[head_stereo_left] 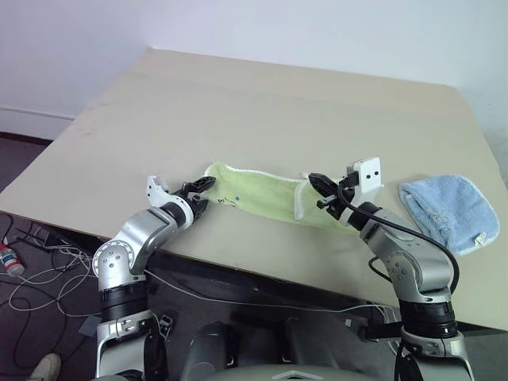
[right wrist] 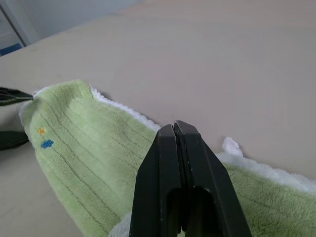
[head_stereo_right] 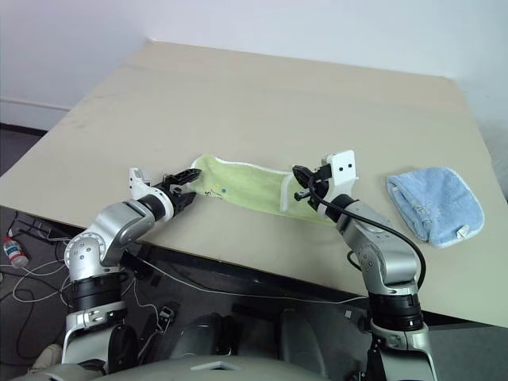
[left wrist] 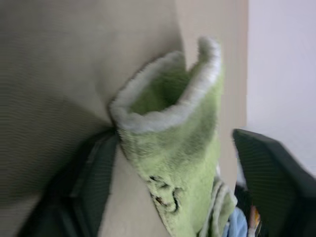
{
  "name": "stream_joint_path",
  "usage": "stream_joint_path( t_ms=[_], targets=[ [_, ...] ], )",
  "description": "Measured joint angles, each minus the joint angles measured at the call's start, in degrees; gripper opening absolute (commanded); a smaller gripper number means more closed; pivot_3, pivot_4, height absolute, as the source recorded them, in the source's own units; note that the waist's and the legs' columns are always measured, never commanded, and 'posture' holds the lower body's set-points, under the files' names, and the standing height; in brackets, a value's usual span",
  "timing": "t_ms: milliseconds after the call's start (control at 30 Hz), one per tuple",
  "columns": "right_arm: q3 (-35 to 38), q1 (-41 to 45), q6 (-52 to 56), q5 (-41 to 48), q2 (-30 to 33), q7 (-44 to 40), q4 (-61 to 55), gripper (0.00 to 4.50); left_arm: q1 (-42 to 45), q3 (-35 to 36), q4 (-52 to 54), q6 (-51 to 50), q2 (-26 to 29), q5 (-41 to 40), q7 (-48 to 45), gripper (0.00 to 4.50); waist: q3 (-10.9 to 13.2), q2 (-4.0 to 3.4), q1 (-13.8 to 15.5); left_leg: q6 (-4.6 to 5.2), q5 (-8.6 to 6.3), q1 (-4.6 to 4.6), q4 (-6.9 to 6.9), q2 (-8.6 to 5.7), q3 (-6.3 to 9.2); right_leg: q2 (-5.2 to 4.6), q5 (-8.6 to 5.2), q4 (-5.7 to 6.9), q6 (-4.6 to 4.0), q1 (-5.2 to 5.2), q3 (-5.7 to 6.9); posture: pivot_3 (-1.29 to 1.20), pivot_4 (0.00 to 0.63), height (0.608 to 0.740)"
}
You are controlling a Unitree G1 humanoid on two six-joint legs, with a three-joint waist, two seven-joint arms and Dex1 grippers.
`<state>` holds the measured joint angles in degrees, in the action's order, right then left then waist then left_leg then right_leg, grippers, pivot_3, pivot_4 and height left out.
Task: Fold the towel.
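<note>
You are looking down on a large beige table (head_stereo_left: 262, 103) with a plain matte top; its near edge runs across the scene from the left side down toward the right, and its far edge meets a pale, bare wall (head_stereo_left: 238, 24). Soft, even light falls on the top, leaving only faint shadows. On your left, past the table's left edge, a white baseboard (head_stereo_left: 36, 113) runs along the foot of the wall above a dark floor (head_stereo_left: 24, 159). Below the near edge the floor is dark grey, with loose cables (head_stereo_left: 32, 278) trailing across it and a small bottle (head_stereo_left: 8, 258) lying at the far left.
</note>
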<state>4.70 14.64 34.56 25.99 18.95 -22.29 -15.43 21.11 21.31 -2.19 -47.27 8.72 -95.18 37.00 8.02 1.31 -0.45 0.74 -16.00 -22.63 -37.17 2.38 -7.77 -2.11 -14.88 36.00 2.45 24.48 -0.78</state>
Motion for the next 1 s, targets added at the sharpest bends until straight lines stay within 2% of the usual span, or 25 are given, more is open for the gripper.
stream_joint_path(
  t_ms=[233, 433, 600, 867, 1000],
  targets=[
    [0.0, -0.1, 0.0, 0.0, 0.0, 0.2, 0.0, 0.0, 0.9, -0.1, -1.8, 0.6, -0.1, 0.6, 0.2, 0.02, 0.1, 0.04, -0.2, 0.15, 0.09, -0.12, 0.0, 0.0, 0.0, 0.01, 0.0, -0.01, 0.0, 0.11, 0.02, 0.0, 0.15, 0.722],
    [0.0, -0.1, 0.0, 0.0, -0.3, 0.4, 0.0, 0.0, 1.3, -0.1, -1.8, 0.6, 0.6, 1.3, -0.9, 0.02, 0.1, 0.11, -0.2, 0.15, 0.1, -0.13, 0.0, 0.01, 0.0, 0.02, 0.0, 0.0, 0.0, 0.13, 0.03, 0.0, 0.15, 0.722],
    [0.0, -0.1, 0.0, 0.0, -0.4, 0.4, 0.0, 0.0, 3.0, 0.0, -1.8, 0.5, 4.7, 3.5, -5.9, 0.02, 0.2, 0.22, -0.4, 0.12, 0.11, -0.21, 0.0, 0.01, 0.0, 0.03, 0.0, 0.0, 0.0, 0.2, 0.03, 0.0, 0.15, 0.722],
    [0.7, 0.1, -0.1, 0.0, 0.2, 0.4, 0.0, 0.0, 9.0, 2.2, -4.4, 1.4, 15.0, 11.3, -19.7, 0.02, 0.3, 0.27, -0.5, -0.14, 0.26, -0.52, 0.01, 0.01, 0.0, 0.03, 0.01, 0.01, 0.01, 0.5, 0.05, 0.0, 0.15, 0.722],
    [1.9, 0.3, -0.4, -0.1, 0.8, 0.4, 1.0, 0.0, 12.4, -1.2, -4.9, 1.1, 18.4, 18.7, -30.0, 0.02, 0.4, 0.36, -0.2, -0.19, 0.29, -0.68, -0.02, 0.0, 0.0, 0.01, 0.01, 0.01, 0.01, 0.62, 0.09, 0.0, 0.15, 0.722]
  ],
)
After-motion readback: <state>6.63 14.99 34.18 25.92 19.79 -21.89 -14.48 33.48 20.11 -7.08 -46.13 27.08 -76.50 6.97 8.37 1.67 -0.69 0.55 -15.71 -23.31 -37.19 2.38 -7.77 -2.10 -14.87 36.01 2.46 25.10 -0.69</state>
